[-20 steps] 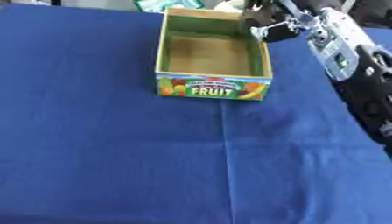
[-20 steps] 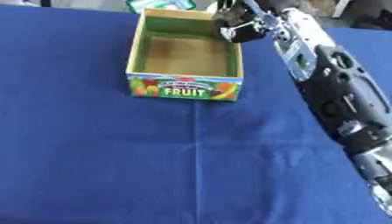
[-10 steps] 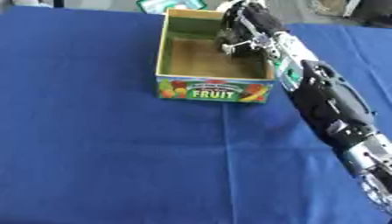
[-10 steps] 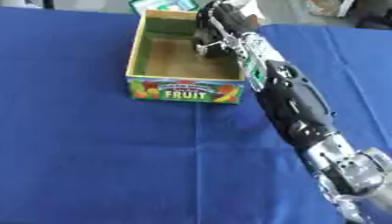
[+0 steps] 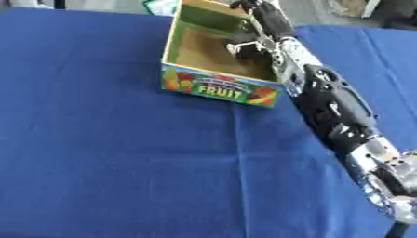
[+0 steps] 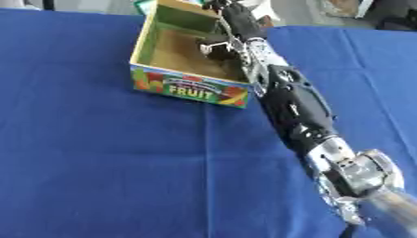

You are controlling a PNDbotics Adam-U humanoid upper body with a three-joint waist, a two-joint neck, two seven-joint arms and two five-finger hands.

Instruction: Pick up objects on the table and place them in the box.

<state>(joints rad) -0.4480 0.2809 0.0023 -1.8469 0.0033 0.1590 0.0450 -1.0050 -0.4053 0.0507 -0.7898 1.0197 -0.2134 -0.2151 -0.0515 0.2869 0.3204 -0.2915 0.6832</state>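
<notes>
Over the box: the placing step, with the right arm reaching in.

In the left eye view, the right arm stretches from the lower right corner up across the blue table (image 5: 106, 153) to the cardboard box (image 5: 213, 86) with FRUIT printed on its front wall; the right hand (image 5: 259, 21) hangs above the box's far right part, and I cannot tell whether its fingers hold anything. In the right eye view, a dark shape (image 6: 218, 50) sits low against the box's right wall under the hand; it may be the carried object or part of the hand. No other loose object shows on the cloth. The next move, I judge, is shifting and straightening the box. The left hand is not seen.
</notes>
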